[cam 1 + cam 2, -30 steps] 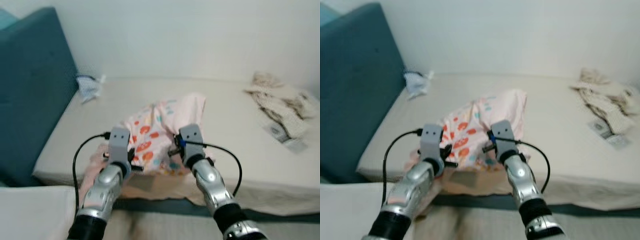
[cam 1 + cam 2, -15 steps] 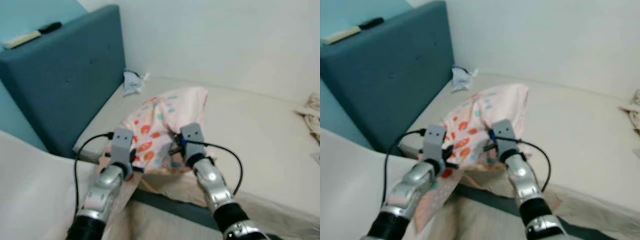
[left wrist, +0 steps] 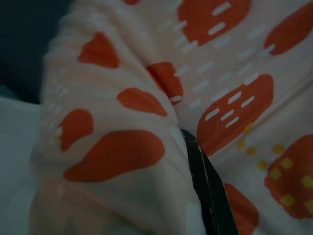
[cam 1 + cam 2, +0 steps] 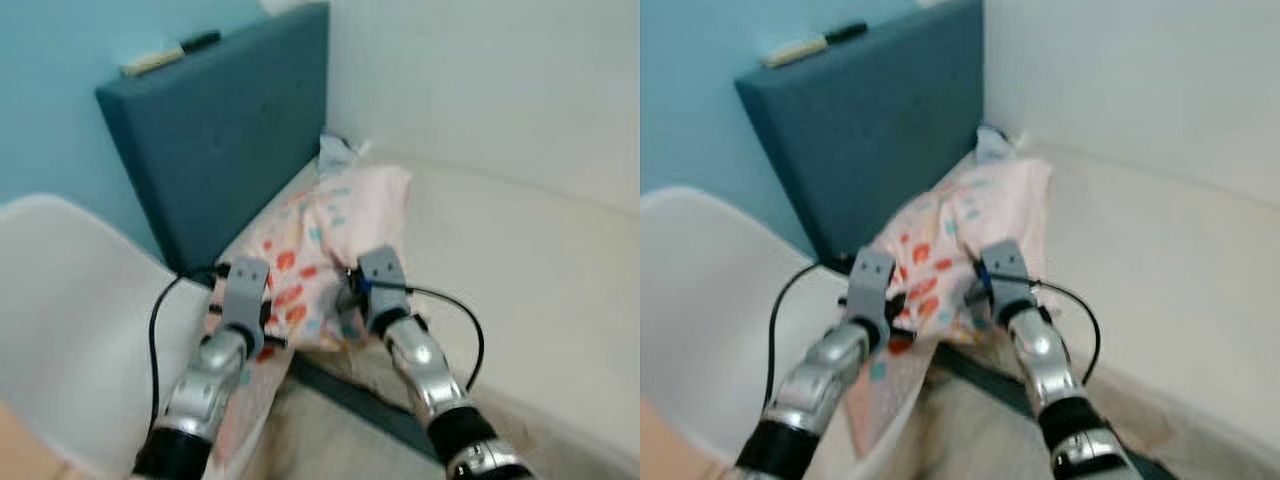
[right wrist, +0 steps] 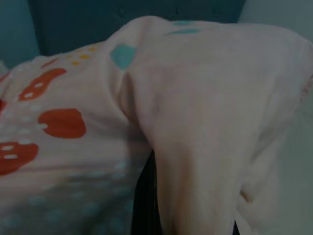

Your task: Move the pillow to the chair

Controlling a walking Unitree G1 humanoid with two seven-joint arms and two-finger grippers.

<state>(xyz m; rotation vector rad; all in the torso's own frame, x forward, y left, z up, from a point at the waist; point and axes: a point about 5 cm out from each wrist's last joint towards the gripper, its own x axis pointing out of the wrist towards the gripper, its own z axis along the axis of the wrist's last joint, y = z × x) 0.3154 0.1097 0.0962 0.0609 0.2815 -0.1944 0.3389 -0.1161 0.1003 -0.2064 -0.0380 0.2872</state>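
Carrying the pillow (image 4: 320, 250) between both grippers, clear of the bed (image 4: 520, 260) and swinging toward the white chair (image 4: 70, 330) on the robot's left. Left gripper (image 4: 262, 318) and right gripper (image 4: 350, 300) each pinch a fold of the pink, orange-spotted cover; in the left wrist view a black finger (image 3: 205, 191) is buried in bunched fabric, and the right wrist view shows cloth draped over a dark finger. Both sets of jaws read as clenched on the pillow.

To do this step well, in my judgement: keep both pinches firm, since the hold is on loose cover rather than the filling and could slip. Keep the arms level so the hanging lower edge does not drag on the chair's rim. Turn until the seat sits squarely under the load before lowering. Release only once the bulk rests on the seat.

Against half a second ago: the whole view has swung left, so the camera has turned. The blue headboard (image 4: 220, 140) now sits left of centre, the chair takes up far more of the lower left, and less bed is in sight. The pillow's place between the grippers looks unchanged.
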